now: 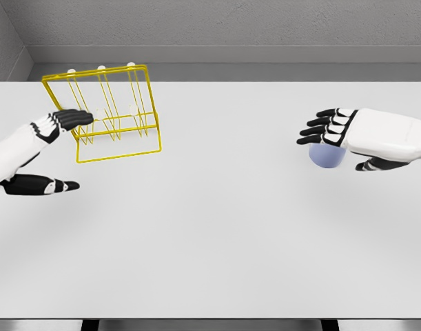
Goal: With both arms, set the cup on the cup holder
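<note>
A yellow wire cup holder stands tilted at the far left of the white table. The left hand reaches in beside it, spread wide and holding nothing, its upper fingers overlapping the rack's wires. Well apart, at the right, the pale blue cup sits beneath the right hand, whose fingers and thumb straddle it; whether they actually clamp it cannot be told.

White table w/ dark legs, grey walls behind, even light.
</note>
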Action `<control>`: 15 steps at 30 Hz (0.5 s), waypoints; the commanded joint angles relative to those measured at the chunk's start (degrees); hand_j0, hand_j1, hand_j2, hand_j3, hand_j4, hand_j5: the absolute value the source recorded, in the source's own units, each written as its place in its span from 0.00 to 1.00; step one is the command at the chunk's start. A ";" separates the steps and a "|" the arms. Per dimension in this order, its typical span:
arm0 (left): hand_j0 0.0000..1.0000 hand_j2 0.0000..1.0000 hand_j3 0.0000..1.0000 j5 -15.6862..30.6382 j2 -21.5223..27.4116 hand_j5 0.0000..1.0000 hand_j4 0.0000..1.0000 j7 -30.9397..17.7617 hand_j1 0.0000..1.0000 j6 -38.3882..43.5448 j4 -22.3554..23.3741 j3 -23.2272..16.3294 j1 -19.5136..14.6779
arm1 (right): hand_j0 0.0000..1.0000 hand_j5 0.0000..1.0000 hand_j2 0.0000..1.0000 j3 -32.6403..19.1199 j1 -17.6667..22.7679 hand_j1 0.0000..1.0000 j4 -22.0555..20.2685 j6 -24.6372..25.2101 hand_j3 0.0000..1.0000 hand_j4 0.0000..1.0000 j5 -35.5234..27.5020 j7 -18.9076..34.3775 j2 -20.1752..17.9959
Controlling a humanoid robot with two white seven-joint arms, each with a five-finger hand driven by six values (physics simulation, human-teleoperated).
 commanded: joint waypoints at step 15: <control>1.00 1.00 1.00 0.29 -0.93 1.00 1.00 0.12 1.00 0.05 0.07 -0.88 0.88 | 1.00 1.00 1.00 2.90 -10.72 1.00 11.15 0.09 1.00 1.00 -0.47 17.71 9.98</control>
